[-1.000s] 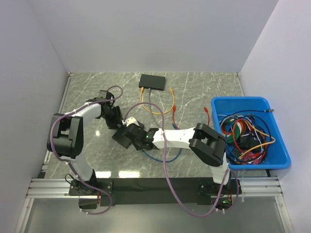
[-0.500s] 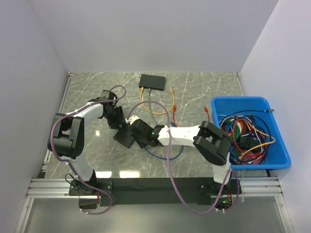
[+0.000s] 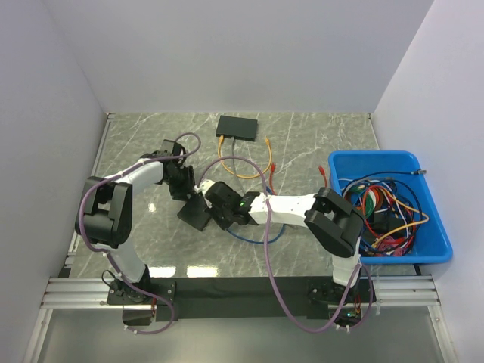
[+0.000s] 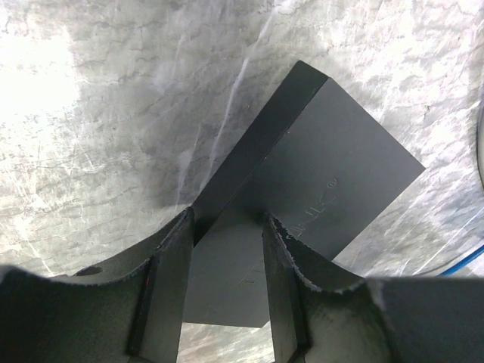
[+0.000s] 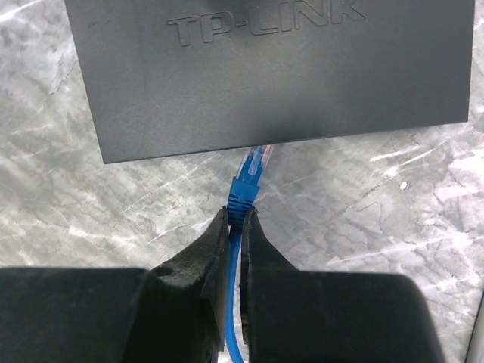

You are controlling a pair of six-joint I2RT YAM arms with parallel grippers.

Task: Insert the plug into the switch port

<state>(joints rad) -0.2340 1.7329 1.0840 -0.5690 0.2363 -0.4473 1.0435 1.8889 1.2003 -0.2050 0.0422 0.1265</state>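
Note:
A black TP-LINK switch (image 3: 196, 214) lies on the marble table; it fills the top of the right wrist view (image 5: 272, 72) and the middle of the left wrist view (image 4: 302, 197). My left gripper (image 4: 227, 227) is part open, its fingers over the switch. My right gripper (image 5: 234, 215) is shut on a blue cable just behind its blue plug (image 5: 249, 178). The plug's clear tip touches the switch's near edge. The port itself is hidden under that edge. In the top view my right gripper (image 3: 219, 203) sits against the switch.
A second black switch (image 3: 237, 127) with an orange and a grey cable at its front edge lies at the back. A blue bin (image 3: 386, 204) full of tangled cables stands at the right. The blue cable (image 3: 253, 236) loops on the table under my right arm.
My right gripper has stayed shut on the blue cable, beside the switch. My left gripper has shifted slightly over the switch.

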